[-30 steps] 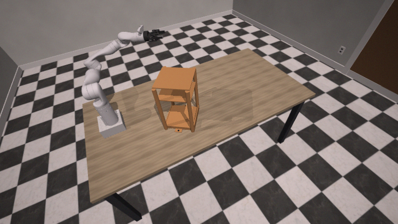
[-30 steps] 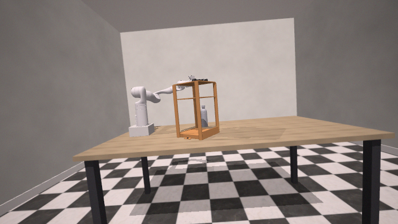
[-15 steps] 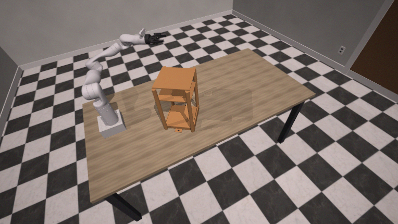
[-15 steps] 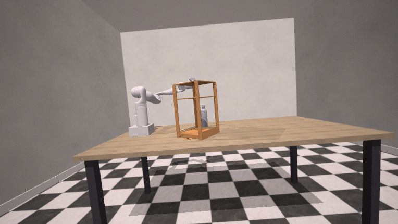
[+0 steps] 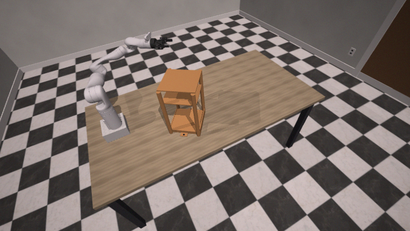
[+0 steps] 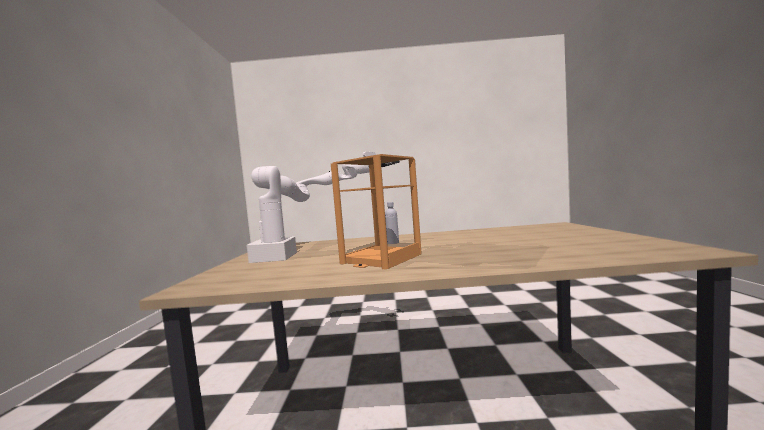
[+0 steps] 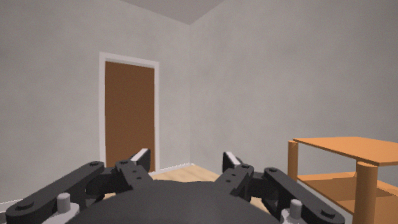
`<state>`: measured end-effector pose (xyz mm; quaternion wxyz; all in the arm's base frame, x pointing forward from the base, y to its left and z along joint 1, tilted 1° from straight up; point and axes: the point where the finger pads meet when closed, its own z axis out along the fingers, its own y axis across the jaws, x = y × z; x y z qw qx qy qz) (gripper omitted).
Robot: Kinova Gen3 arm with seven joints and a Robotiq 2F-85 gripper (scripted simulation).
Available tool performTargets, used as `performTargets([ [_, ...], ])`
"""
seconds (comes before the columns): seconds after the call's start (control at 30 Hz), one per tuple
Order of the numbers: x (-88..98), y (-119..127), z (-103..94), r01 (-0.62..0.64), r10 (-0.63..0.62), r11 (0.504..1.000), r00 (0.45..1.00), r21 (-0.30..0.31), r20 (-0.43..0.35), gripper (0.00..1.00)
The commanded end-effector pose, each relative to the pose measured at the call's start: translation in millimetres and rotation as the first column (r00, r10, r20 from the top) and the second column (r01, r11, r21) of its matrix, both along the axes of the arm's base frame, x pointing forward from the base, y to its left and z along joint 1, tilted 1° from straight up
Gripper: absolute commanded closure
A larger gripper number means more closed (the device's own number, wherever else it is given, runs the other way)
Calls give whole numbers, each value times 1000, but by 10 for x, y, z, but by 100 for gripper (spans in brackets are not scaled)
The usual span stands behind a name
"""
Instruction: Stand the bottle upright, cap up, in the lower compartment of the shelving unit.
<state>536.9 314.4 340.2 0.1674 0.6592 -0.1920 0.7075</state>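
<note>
- Black two-finger claw [image 5: 169, 43] [image 6: 394, 162] [image 7: 186, 160]: released, fingers spread, at the top view's eleven o'clock from the orange open-sided shelving unit [image 5: 181, 80] [image 6: 380, 213] [image 7: 355, 146], probably for side-on grasping.
- Grey capped bottle [image 6: 392, 227]: upright beyond it, one o'clock of its floor in the exterior view.

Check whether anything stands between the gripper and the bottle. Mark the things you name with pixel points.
Nothing visible does: the gripper [image 5: 170, 43] [image 6: 397, 162] [image 7: 186, 160] and bottle [image 6: 392, 220] both appear beyond the shelf [image 5: 180, 81] [image 6: 379, 213] [image 7: 350, 146] in the exterior view. The top view doesn't show the bottle.
</note>
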Motion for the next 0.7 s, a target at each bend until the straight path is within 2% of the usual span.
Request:
performTargets([
  [0.0,4,-9,-7,2,-2,1000,1000,-4,1,18],
  [0.07,4,-9,-7,2,-2,1000,1000,-4,1,18],
  [0.1,-3,-89,-105,26,-26,1000,1000,-3,-5,18],
  [0.4,-3,-89,-105,26,-26,1000,1000,-3,-5,18],
  [0.43,-11,-166,-197,48,-48,999,999,-3,-10,18],
  [0.6,-11,-166,-197,48,-48,999,999,-3,-10,18],
  [0.63,-22,-239,-283,70,-70,998,997,-3,-15,18],
  [0.67,-22,-239,-283,70,-70,998,997,-3,-15,18],
])
